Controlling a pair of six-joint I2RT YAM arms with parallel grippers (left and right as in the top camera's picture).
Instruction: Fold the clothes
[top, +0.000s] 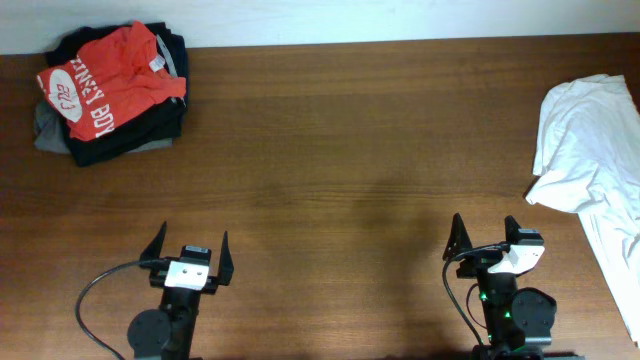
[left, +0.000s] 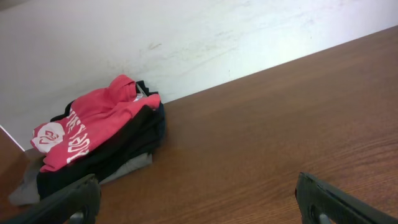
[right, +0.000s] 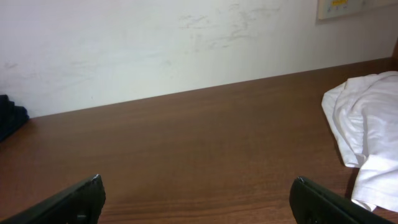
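Note:
The red-orange T-shirt (top: 110, 80) with white lettering lies folded on top of a black-and-grey garment pile (top: 125, 135) at the table's far left corner. It also shows in the left wrist view (left: 87, 127), far from the fingers. My left gripper (top: 190, 250) is open and empty near the front edge, left of centre; its fingers frame bare wood in the left wrist view (left: 199, 199). My right gripper (top: 485, 238) is open and empty near the front right, over bare wood in the right wrist view (right: 199, 196).
A crumpled white garment (top: 590, 150) lies at the table's right edge, also in the right wrist view (right: 367, 137). A white wall (right: 186, 43) backs the brown wooden table (top: 340, 170).

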